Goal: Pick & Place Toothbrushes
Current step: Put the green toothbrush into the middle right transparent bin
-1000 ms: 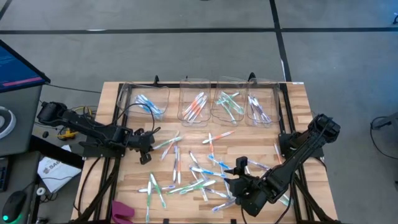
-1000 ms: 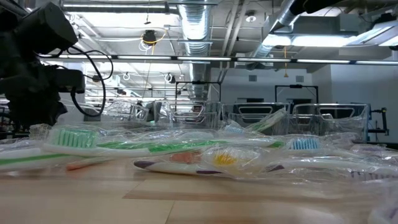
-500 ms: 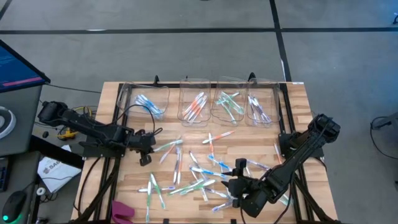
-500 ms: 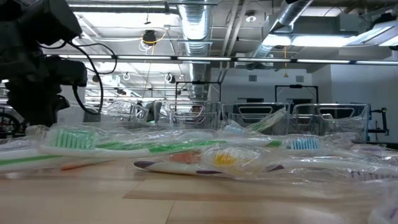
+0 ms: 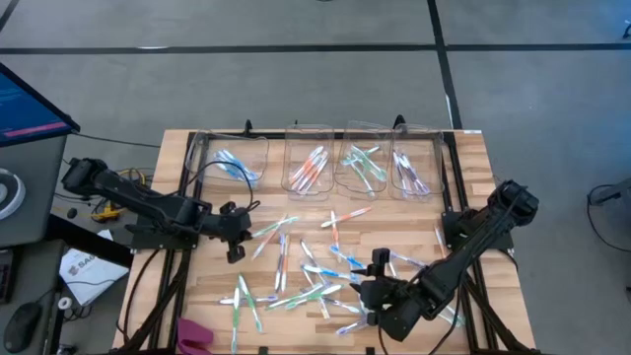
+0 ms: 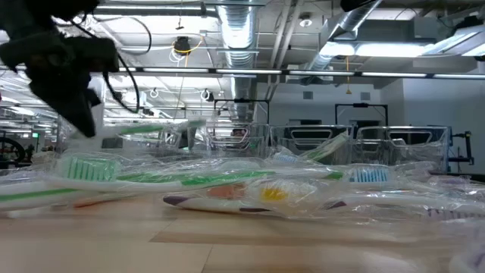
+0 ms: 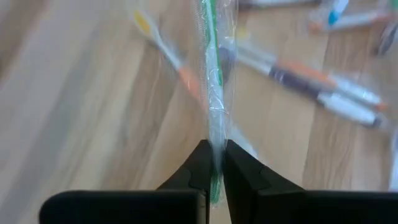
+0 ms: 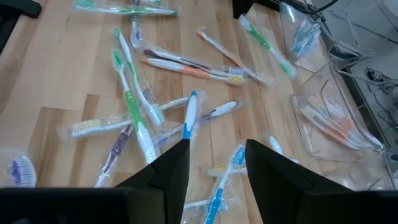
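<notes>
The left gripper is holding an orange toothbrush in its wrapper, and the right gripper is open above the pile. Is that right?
Not quite. The toothbrush pinched in the left gripper is green, not orange; the left wrist view shows its green handle inside the clear wrapper. The rest holds: the right gripper is open above the pile.

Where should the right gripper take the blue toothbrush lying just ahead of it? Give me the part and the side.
Probably the middle of the handle, from straight above. The blue toothbrush lies flat on the table, its length running away from the open right gripper, so the fingers already straddle its slim width. A purple toothbrush crosses it, so close gently.
</notes>
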Controlling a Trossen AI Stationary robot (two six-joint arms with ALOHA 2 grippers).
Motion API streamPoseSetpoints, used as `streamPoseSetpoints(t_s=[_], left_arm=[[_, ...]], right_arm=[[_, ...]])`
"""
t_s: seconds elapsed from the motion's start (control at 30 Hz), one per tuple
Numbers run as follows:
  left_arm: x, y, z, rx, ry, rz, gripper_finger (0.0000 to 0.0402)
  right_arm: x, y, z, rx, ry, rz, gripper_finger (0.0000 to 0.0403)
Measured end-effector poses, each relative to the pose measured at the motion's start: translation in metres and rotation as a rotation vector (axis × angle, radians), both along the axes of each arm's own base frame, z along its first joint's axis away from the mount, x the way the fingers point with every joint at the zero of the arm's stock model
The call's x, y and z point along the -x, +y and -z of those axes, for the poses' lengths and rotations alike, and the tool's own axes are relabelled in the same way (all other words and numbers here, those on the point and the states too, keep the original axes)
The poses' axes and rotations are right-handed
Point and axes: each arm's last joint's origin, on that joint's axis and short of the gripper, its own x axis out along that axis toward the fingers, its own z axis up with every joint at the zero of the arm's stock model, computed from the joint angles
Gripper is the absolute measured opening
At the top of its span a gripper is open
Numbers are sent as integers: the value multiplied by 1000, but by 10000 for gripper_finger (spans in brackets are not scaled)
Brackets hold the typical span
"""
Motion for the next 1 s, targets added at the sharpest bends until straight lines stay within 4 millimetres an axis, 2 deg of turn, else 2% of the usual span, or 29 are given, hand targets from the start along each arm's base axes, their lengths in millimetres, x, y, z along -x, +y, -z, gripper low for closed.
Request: streamPoseSetpoints(t_s=[0.17, 0.4, 0.57, 0.77, 1.0], left_arm=[[-11, -5, -22, -64, -125, -7, 14], [-36, -26, -65, -98, -622, 173, 14], [-38, -38, -87, -159, -855, 269, 14], [-40, -47, -96, -210, -972, 321, 14], [-54, -53, -87, -230, -995, 359, 14]], right_arm=[[-7, -5, -1, -30, -24, 36, 150], [-33, -22, -9, -143, -151, 129, 150], [-55, -26, -27, -131, -305, 55, 150], [-71, -31, -51, -61, -474, -10, 150], [-74, -29, -71, 48, -604, -70, 150]])
